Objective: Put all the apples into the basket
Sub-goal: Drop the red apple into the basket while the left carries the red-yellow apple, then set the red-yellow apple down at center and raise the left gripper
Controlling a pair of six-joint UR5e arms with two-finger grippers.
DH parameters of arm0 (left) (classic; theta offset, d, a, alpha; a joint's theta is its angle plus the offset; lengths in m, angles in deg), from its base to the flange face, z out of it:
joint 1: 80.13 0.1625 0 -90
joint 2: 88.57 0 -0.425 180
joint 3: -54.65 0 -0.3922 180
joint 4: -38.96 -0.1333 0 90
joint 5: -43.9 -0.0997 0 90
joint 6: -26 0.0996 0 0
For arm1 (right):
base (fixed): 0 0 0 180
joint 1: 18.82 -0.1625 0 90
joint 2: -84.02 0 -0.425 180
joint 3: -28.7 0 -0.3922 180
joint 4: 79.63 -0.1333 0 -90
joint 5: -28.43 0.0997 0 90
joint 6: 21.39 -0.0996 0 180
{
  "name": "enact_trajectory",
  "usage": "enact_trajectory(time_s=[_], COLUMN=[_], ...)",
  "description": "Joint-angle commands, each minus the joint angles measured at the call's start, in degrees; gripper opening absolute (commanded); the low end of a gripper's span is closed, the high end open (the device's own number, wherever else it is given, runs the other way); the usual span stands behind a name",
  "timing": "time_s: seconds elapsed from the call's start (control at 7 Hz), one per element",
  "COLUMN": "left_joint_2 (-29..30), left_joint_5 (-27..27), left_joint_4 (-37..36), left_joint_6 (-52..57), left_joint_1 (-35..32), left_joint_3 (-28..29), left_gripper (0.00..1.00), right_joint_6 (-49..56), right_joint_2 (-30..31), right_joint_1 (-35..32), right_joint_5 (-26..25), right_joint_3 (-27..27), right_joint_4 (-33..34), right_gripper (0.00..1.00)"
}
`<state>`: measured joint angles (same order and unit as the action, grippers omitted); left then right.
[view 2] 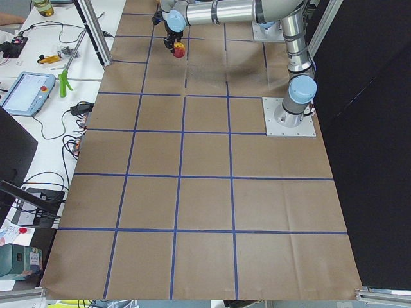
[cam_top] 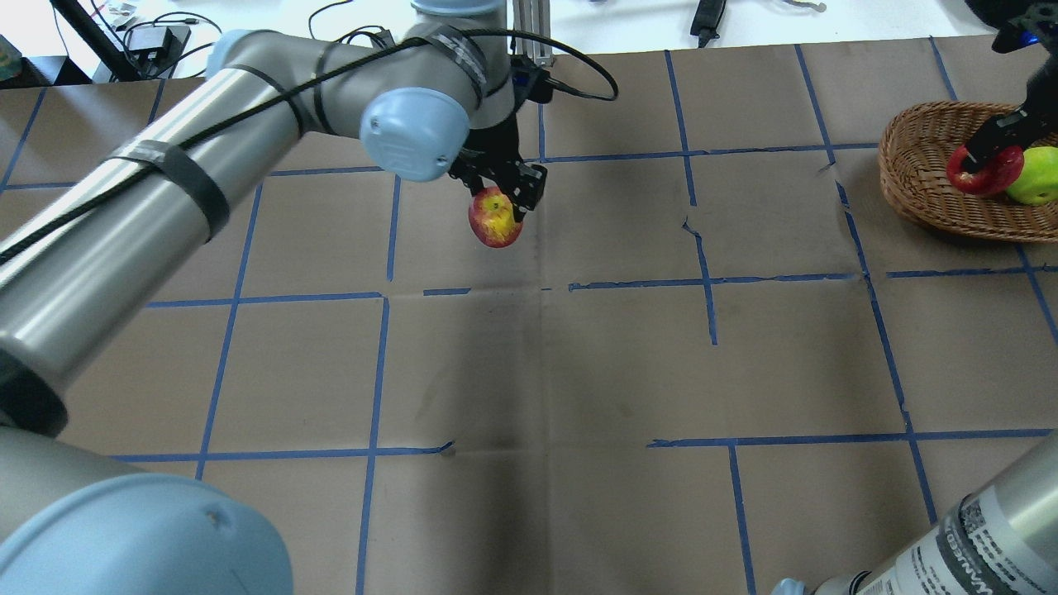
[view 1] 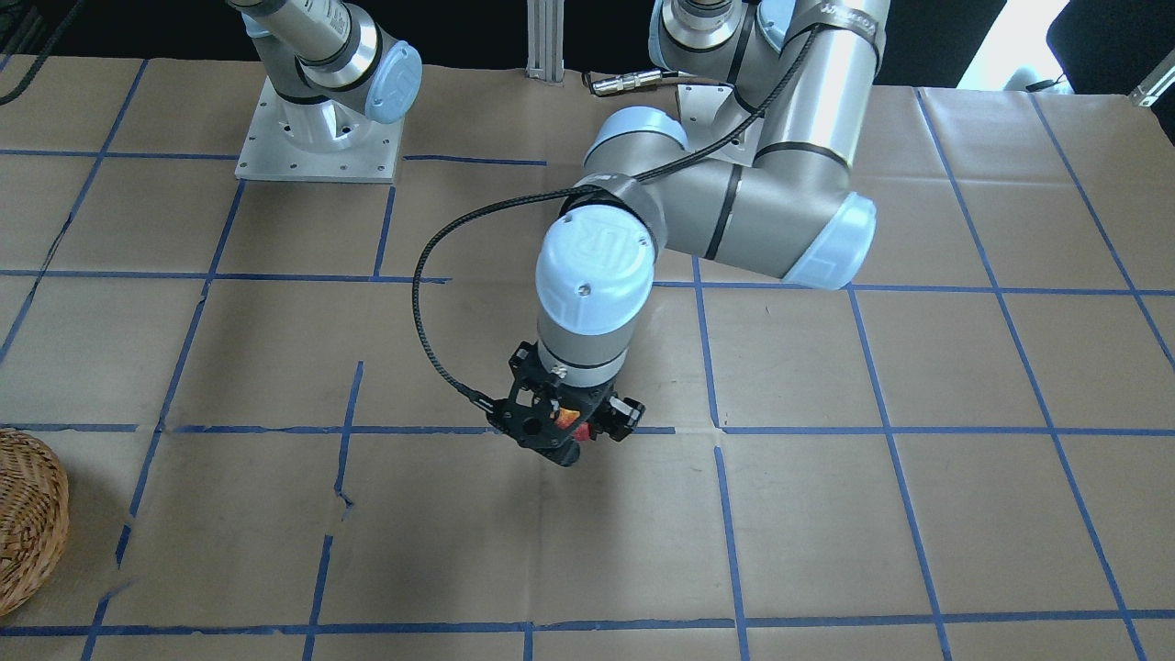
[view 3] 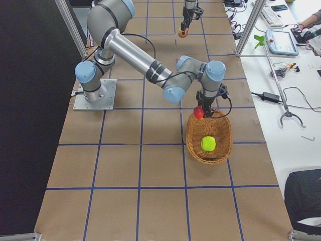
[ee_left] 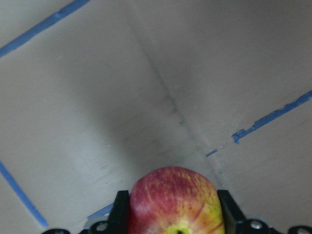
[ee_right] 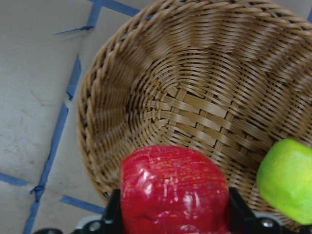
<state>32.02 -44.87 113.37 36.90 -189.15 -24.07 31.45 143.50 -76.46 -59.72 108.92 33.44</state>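
My left gripper (cam_top: 502, 207) is shut on the red-and-yellow blushed apple (cam_top: 494, 221) and holds it above the brown paper near the table's middle. The apple fills the bottom of the left wrist view (ee_left: 175, 202) between the two fingers. My right gripper (cam_top: 989, 153) is shut on the glossy red apple (cam_top: 984, 171) and holds it over the near rim of the wicker basket (cam_top: 913, 169). The lime green apple (cam_top: 1035, 175) lies inside the basket. In the right wrist view the red apple (ee_right: 173, 190) is at the bottom and the green apple (ee_right: 287, 180) to its right.
The table is covered in brown paper with a blue tape grid (cam_top: 711, 285). The basket stands on the table, seen at the left edge of the front view (view 1: 27, 514). The arm bases (view 1: 321, 138) stand at the robot's side.
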Motion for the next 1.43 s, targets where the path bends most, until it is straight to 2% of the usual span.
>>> enact_trajectory(time_s=[0.0,0.14,0.29,0.43,0.57,0.71,0.86,1.0,1.14,1.29], left_joint_2=[3.85,4.03,4.56,4.74,4.56,4.04,2.12,-3.55,-9.62,-16.2], left_joint_5=[0.08,0.08,0.17,0.26,0.43,0.09,0.0,0.0,0.6,0.52], left_joint_4=[-3.63,-5.83,-9.6,-11.11,-11.04,-10.69,-10.6,-9.04,-1.8,5.76], left_joint_6=[-3.86,-3.52,-3.6,-3.95,-4.04,-3.87,-3.17,-2.73,-1.59,-1.32], left_joint_1=[-2.16,-2.08,-1.99,-1.99,-1.9,-1.9,-1.64,1.06,7.7,14.38], left_joint_3=[-1.86,-3.87,-5.55,-5.83,-5.22,-4.52,-3.73,-2.94,-2.49,-2.58], left_gripper=[0.37,0.38,0.44,0.8,0.98,0.98,0.98,0.98,0.98,0.98], right_joint_6=[5.5,6.56,6.05,5.52,5.43,5.08,2.03,-5.48,-19.13,-28.32], right_joint_2=[-6.54,-7.35,-7.36,-6.92,-5.44,-2.55,0.61,4.21,7.99,10.55], right_joint_1=[1.82,1.92,1.92,1.92,1.92,1.22,-0.87,-5.33,-9.46,-14.38], right_joint_5=[0.79,0.7,0.79,0.87,0.79,0.53,0.44,-0.09,-0.18,0.25], right_joint_3=[-3.03,-3.83,-3.49,-3.75,-3.67,-3.4,-3.31,-2.62,-0.35,3.68], right_joint_4=[3.21,3.21,3.04,1.9,0.59,-1.52,-6.32,-11.33,-14.25,-13.85], right_gripper=[0.09,0.11,0.55,0.99,1.0,1.0,1.0,1.0,1.0,1.0])
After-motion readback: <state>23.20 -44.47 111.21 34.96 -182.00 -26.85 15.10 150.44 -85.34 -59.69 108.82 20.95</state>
